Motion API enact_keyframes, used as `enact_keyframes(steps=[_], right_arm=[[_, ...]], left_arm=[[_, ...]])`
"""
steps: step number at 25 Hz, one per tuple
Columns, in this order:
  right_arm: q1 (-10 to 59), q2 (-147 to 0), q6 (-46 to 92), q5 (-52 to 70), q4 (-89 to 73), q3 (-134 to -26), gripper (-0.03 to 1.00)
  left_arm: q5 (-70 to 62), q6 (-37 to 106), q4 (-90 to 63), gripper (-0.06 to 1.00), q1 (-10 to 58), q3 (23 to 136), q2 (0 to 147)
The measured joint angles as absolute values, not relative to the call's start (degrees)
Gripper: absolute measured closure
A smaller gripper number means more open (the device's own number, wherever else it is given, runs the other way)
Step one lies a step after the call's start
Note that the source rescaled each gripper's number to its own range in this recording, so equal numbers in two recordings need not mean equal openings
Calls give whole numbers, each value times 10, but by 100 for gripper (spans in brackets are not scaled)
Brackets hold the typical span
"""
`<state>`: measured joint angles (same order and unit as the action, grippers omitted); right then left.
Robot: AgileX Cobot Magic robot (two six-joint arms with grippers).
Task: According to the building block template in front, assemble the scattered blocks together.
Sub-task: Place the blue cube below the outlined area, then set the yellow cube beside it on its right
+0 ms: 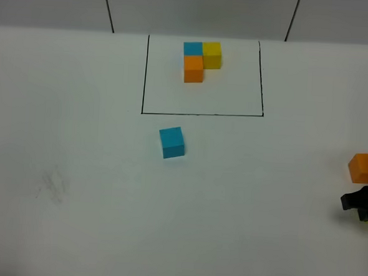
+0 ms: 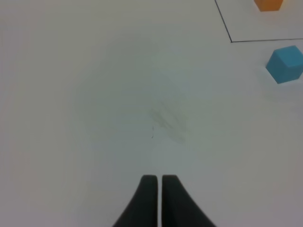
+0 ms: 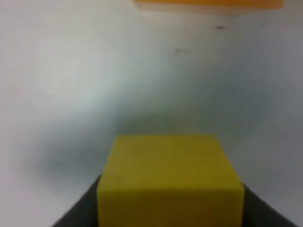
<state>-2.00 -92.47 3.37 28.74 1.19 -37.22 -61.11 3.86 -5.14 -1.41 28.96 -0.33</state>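
My right pincer [image 3: 170,210] is closed on the small matte yellow cube [image 3: 169,172]. Its two dark fingers [image 3: 85,215] press the cube's two sides and stand apart only by the width of the cube. I cannot tell whether the cube is lifted off the white table [image 1: 78,138]. In the high view this grip is at the right edge of the frame, just below the loose small matte orange cube [image 1: 364,168]. My left pincer [image 2: 156,201] is fully closed and holds nothing. The loose small matte blue cube [image 1: 172,142] lies near the centre of the frame, just under the lower line of the thin black rectangular outline [image 1: 201,114]. Inside this outline, at upper centre, stands the L-shaped template of three cubes [image 1: 198,59]: blue at the corner, yellow touching its right side, orange touching its lower side. I judge that the step in hand is taking the yellow cube, with nothing assembled yet. The next move calls for lifting it straight up and carrying it leftward across the frame. I should then set it down against the right face of the blue cube, edges aligned, without pushing that cube away.
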Motion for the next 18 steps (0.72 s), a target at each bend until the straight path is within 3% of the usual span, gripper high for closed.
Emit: enact_keyframes(steps=[11,18], right_arm=[[31,-785,198,402,3,-448,45],[102,-767,575,512,3,-481,45]], left_arm=[[-611,39,-51,94,-14,290,-3],[-611,39,-51,94,-14,290,-3]])
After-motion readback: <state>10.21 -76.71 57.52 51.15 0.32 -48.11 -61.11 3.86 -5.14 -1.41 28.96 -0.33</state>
